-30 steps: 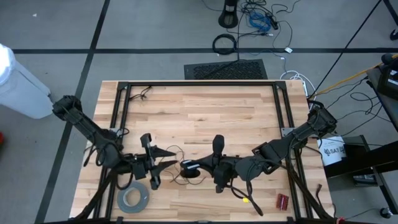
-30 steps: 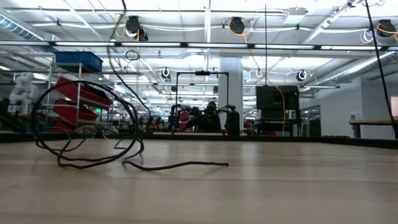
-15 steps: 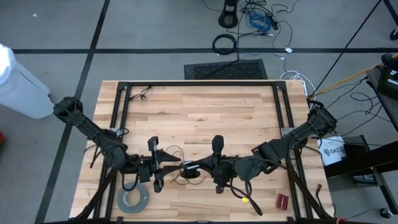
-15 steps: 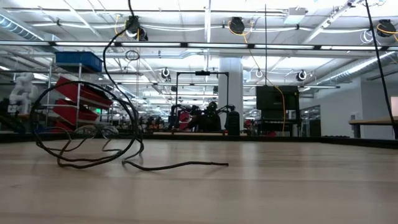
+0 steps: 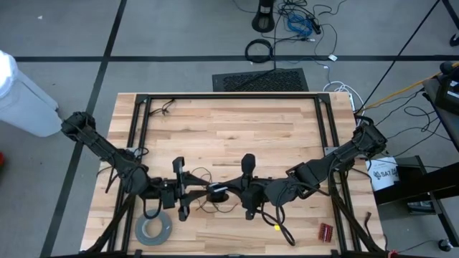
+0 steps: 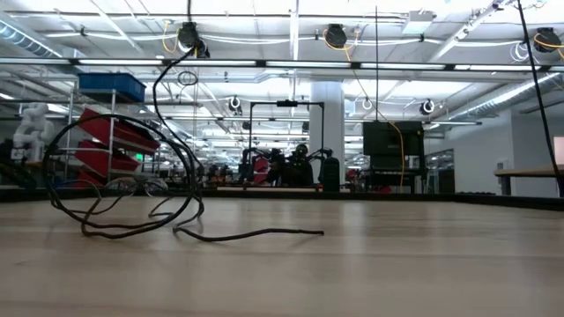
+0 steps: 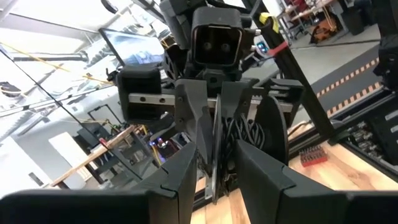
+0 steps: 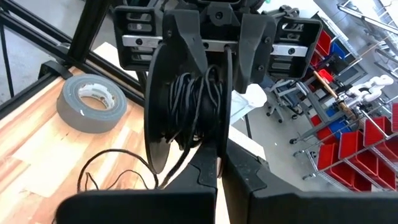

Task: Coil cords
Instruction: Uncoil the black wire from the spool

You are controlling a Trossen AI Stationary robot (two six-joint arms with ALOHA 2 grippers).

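Low centre of the high view: the thin dark wire [image 8: 189, 102] wound on its small round black disc [image 5: 219, 192] looks light, limp, tangle-prone. Left fingers [image 8: 186, 50] stand open around the disc's edge; right fingers [image 7: 208, 134] meet it fully closed. Best held by the rigid disc.

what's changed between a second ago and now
The left gripper shifted slightly right toward the table's middle, its fingers open around the black disc wound with thin wire; the right gripper edged slightly left, shut on the disc's edge. The tape roll and the loose wire stayed put.
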